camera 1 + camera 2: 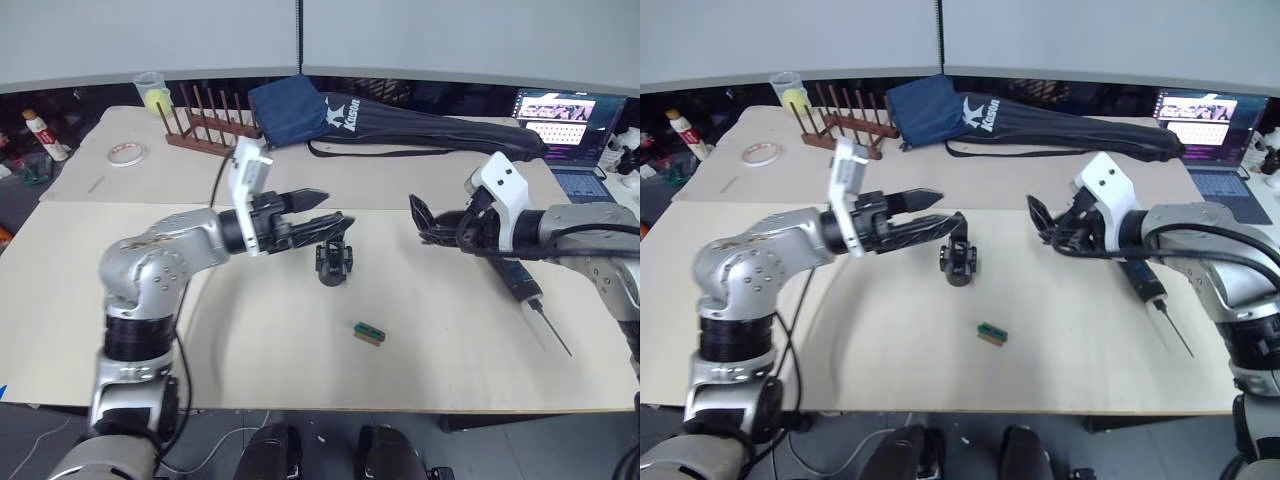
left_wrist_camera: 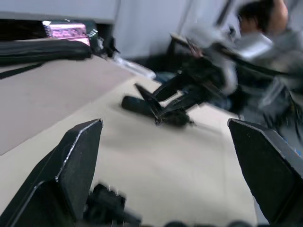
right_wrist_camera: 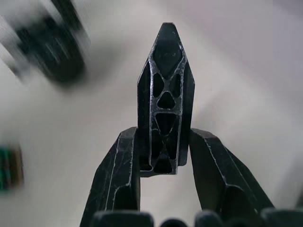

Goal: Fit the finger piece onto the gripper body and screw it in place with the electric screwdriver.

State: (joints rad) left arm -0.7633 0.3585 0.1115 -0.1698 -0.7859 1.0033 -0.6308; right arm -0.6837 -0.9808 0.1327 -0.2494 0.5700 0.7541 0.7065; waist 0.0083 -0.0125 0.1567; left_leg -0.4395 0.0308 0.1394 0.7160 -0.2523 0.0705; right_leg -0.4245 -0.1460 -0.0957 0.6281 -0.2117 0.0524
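Pinching latticed, pointed finger piece [image 3: 164,94]: right end effector [image 3: 163,161].

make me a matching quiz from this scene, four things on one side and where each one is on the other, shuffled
Things:
1. finger piece
2. gripper body
3. electric screwdriver
4. green block

Places:
A. lying on the table under the right arm
B. clamped between the right gripper's fingers
C. alone on the table, nearer the robot than the gripper body
D. on the table just below the open left gripper's tips

Pairs: 1-B, 2-D, 3-A, 4-C
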